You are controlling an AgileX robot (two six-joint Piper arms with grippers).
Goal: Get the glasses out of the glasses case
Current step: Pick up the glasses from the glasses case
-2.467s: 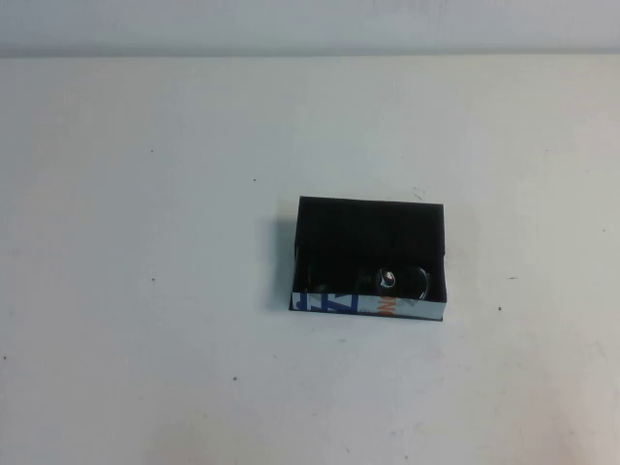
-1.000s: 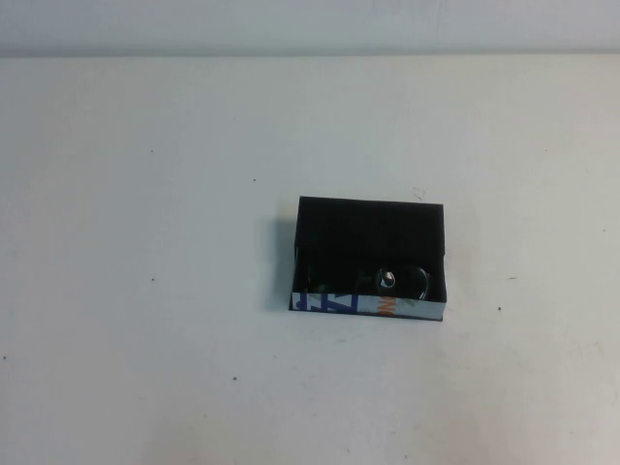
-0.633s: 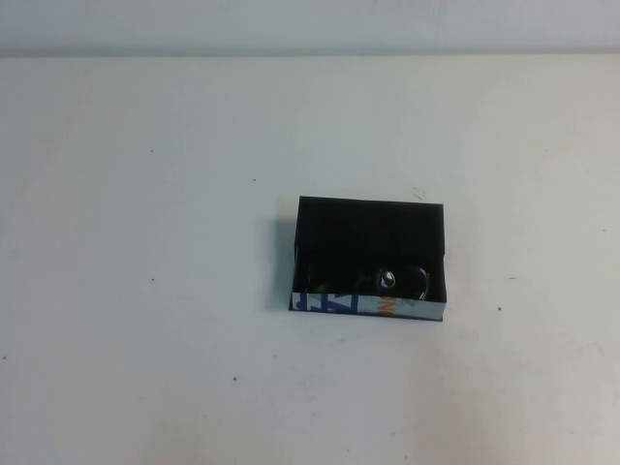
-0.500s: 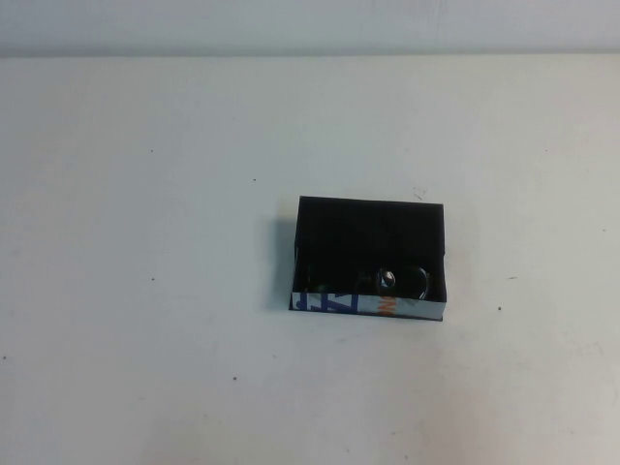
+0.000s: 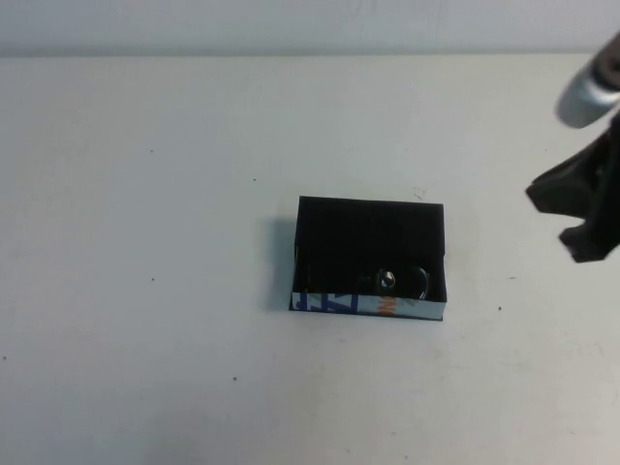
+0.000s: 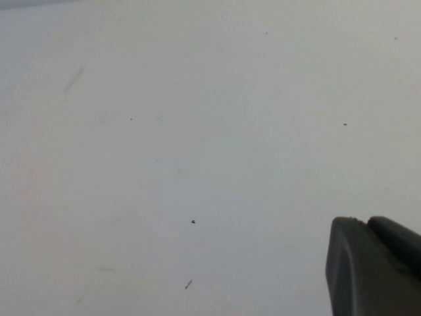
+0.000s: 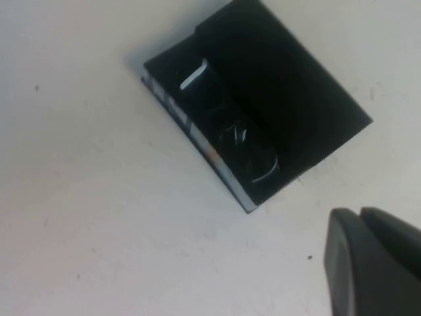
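The glasses case (image 5: 334,303), a black open box with a white printed near side, sits at the table's middle. The dark glasses (image 5: 392,281) lie inside it against the near side. The right wrist view shows the case (image 7: 296,85) and the glasses (image 7: 253,155) in it. My right gripper (image 5: 584,247) hangs above the table at the right edge, well right of the case and apart from it; in the right wrist view it (image 7: 358,212) is shut and empty. My left gripper (image 6: 365,220) is shut, empty, over bare table, out of the high view.
The white table (image 5: 145,242) has only small dark specks. A pale wall runs along the far edge (image 5: 291,50). The right arm's silver joint (image 5: 589,95) shows at the upper right.
My right arm has come into the high view at the right edge. The case and the glasses have not moved.
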